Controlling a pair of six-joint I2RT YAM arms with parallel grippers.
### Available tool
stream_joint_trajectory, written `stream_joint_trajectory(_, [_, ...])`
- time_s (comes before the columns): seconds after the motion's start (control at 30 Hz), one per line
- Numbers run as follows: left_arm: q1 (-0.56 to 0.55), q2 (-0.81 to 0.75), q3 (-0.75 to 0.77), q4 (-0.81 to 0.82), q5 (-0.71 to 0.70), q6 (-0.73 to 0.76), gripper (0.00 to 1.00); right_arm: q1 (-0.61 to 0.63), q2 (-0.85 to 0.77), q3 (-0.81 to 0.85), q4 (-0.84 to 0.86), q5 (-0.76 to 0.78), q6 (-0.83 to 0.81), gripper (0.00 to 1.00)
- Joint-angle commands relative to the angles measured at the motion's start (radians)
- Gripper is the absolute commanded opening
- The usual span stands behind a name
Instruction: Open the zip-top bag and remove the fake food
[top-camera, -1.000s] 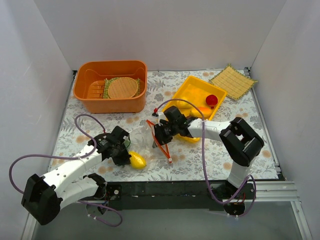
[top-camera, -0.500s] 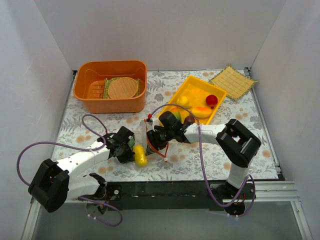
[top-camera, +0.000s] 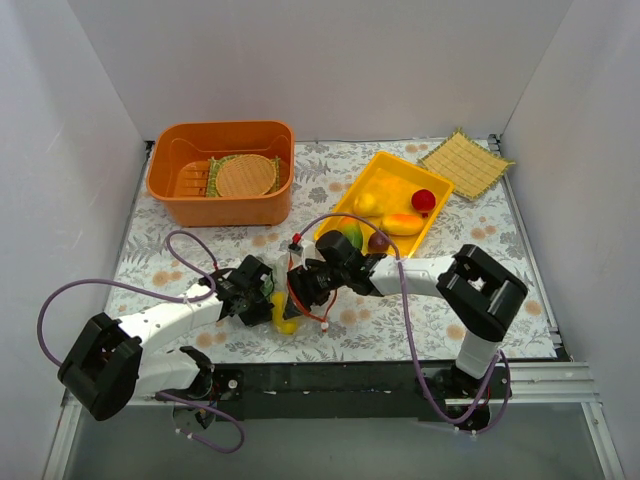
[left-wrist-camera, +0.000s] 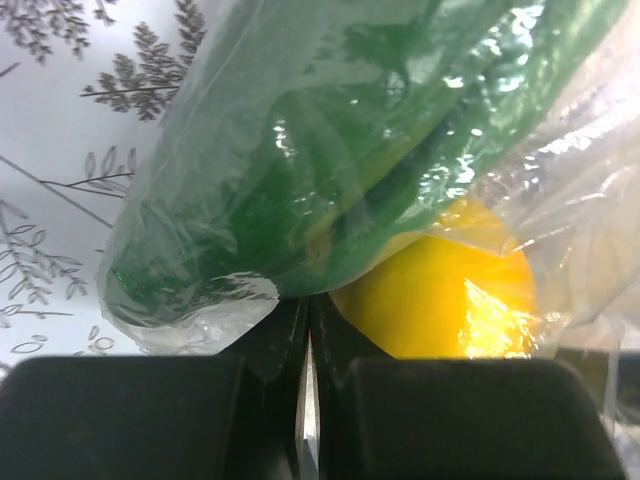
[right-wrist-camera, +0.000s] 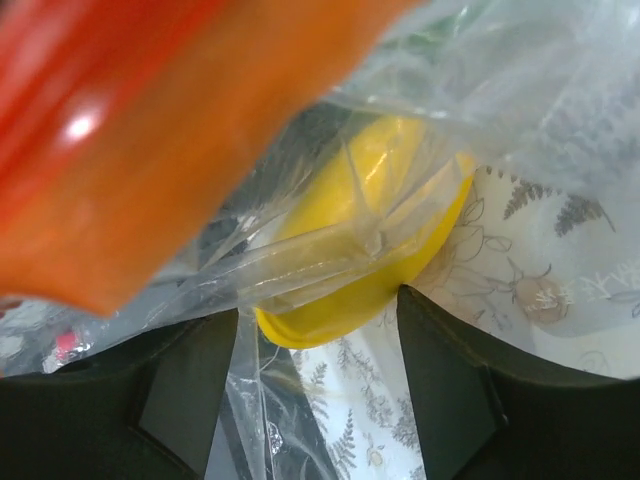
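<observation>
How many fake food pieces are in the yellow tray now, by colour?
red piece: 1
yellow piece: 1
orange-yellow piece: 1
green-and-orange piece: 1
dark purple piece: 1
Total in the yellow tray: 5

Bright even light; blurry wrist close-ups, glare on zip-top bag (left-wrist-camera: 380, 150)

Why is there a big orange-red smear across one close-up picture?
Right wrist view: the zip strip sits too near the lens, so it blurs. Left wrist view: sharp, with white glare on the zip-top bag. Top view: evenly lit, sharp.
</observation>
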Motion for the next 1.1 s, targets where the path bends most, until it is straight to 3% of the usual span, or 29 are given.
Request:
stream_joint_trajectory(0.0, [-0.011, 0.02, -0.045, 0.033, -0.038, -0.027, 0.0, 0.016, -0.117, -0.03, 0.114, 0.016, 0.021, 0.74])
stream_joint_trajectory(0.13, [-0.011, 0.011, -0.048, 0.032, -0.041, -0.025, 0.0, 0.016, -0.085, 0.007, -0.054, 0.143, -0.007, 0.74])
stream_joint_trajectory(0.23, [-0.011, 0.003, -0.054, 0.029, -0.041, -0.022, 0.0, 0.014, -0.08, -0.013, -0.07, 0.188, 0.011, 0.7])
stream_joint_trajectory(0.4, [-0.011, -0.015, -0.062, 0.023, -0.044, -0.024, 0.0, 0.014, -0.103, -0.066, -0.084, 0.257, 0.031, 0.47])
stream_joint_trajectory(0.47, [-0.011, -0.019, -0.065, 0.018, -0.047, -0.022, 0.0, 0.014, -0.108, -0.077, -0.095, 0.277, 0.024, 0.33])
stream_joint_trajectory(0.57, [-0.011, -0.015, -0.066, 0.018, -0.047, -0.021, 0.0, 0.016, -0.112, -0.089, -0.107, 0.275, 0.011, 0.22])
stream_joint_trajectory(0.83, [-0.011, -0.012, -0.066, 0.026, -0.044, -0.018, 0.0, 0.019, -0.08, -0.074, -0.142, 0.316, -0.001, 0.21])
stream_joint_trajectory(0.93, [-0.011, -0.011, -0.069, 0.026, -0.043, -0.016, 0.0, 0.017, -0.057, -0.048, -0.135, 0.317, 0.001, 0.28])
stream_joint_trajectory(1.07, [-0.011, -0.011, -0.071, 0.029, -0.044, -0.01, 0.0, 0.019, -0.042, -0.021, -0.116, 0.309, 0.014, 0.45])
